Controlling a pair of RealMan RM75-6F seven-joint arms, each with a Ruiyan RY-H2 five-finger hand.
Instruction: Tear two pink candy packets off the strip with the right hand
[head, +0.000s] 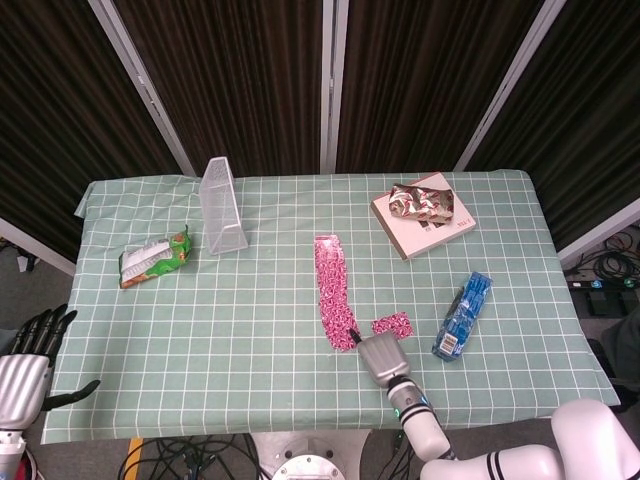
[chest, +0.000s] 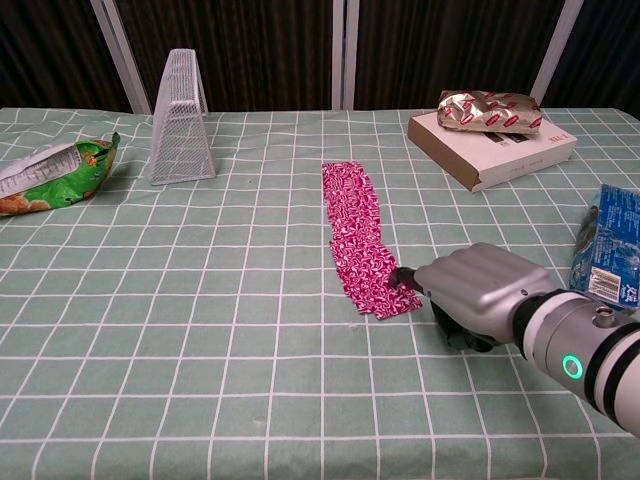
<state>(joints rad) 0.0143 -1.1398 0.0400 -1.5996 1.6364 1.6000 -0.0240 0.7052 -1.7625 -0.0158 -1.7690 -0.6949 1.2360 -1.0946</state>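
Note:
A pink candy strip (head: 334, 288) (chest: 361, 240) lies lengthwise in the middle of the checked cloth. One torn-off pink packet (head: 391, 324) lies flat just right of its near end; the chest view hides it behind my right hand. My right hand (head: 380, 357) (chest: 468, 296) sits knuckles-up at the strip's near right corner, with a dark fingertip (chest: 401, 278) touching that corner. Its other fingers curl underneath, and whether it pinches the strip is unclear. My left hand (head: 27, 357) hangs off the table's near left edge, fingers spread and holding nothing.
A wire mesh holder (head: 224, 205) (chest: 183, 120) stands at the back left. A green snack bag (head: 153, 258) (chest: 50, 175) lies at the left. A flat box (head: 440, 231) (chest: 510, 152) carrying a foil packet is at the back right, a blue packet (head: 462, 315) (chest: 608, 245) at the right.

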